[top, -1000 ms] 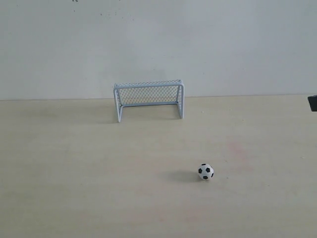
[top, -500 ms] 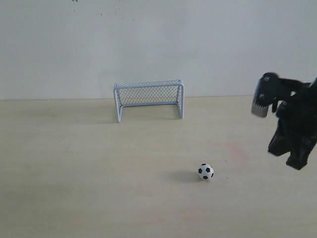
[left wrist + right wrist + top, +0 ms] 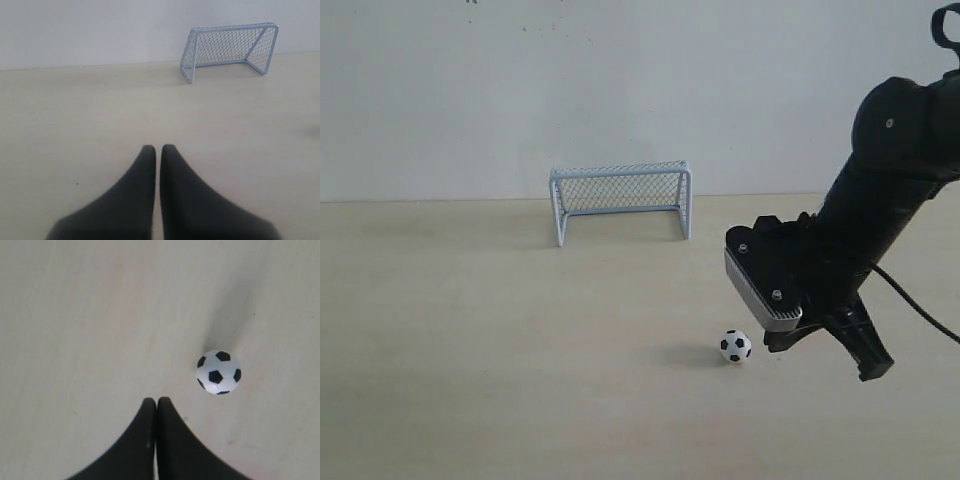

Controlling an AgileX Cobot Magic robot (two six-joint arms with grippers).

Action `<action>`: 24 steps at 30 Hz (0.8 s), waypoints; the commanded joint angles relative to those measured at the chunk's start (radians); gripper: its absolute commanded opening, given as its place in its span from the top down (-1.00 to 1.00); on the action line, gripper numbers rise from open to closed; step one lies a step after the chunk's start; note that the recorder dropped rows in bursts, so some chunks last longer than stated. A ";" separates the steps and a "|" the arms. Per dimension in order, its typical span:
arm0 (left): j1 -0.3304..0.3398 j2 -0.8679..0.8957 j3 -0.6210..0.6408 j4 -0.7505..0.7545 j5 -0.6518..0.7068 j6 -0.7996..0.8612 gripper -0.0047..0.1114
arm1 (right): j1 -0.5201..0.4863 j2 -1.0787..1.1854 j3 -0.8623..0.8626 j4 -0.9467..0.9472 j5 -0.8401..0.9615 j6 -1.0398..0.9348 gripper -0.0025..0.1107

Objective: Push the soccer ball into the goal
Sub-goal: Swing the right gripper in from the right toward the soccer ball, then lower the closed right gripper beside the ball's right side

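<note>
The soccer ball (image 3: 736,346) (image 3: 218,372), white with black patches, rests on the pale table in front of and to the right of the goal (image 3: 620,200) (image 3: 230,50), a pale blue frame with mesh standing by the back wall. My right gripper (image 3: 870,368) (image 3: 156,401) hangs low just right of the ball, shut and empty, a short gap away from it. The left gripper (image 3: 157,148) is shut with nothing held, its tips over bare table facing the goal; it is out of the exterior view.
A plain pale wall (image 3: 620,90) rises right behind the goal. The wooden tabletop (image 3: 470,330) stretches wide around ball and goal. The right arm's black body (image 3: 880,200) and a cable reach in from the upper right.
The right arm swept in from the right edge and dropped down beside the ball. Ball and goal have not moved.
</note>
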State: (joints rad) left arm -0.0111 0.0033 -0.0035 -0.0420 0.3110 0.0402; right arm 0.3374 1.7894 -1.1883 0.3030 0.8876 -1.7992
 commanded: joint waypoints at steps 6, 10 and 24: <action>0.003 -0.003 0.003 0.002 -0.003 0.005 0.84 | 0.011 0.091 -0.118 -0.033 0.087 -0.008 0.96; 0.003 -0.003 0.003 0.002 -0.003 0.005 0.84 | 0.011 0.133 -0.167 -0.041 0.146 0.001 0.96; 0.003 -0.003 0.003 0.002 -0.003 0.005 0.84 | 0.040 0.273 -0.243 -0.106 0.208 0.070 0.96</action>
State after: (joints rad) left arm -0.0111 0.0033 -0.0035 -0.0420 0.3110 0.0402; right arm 0.3585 2.0555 -1.4245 0.2095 1.0940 -1.7272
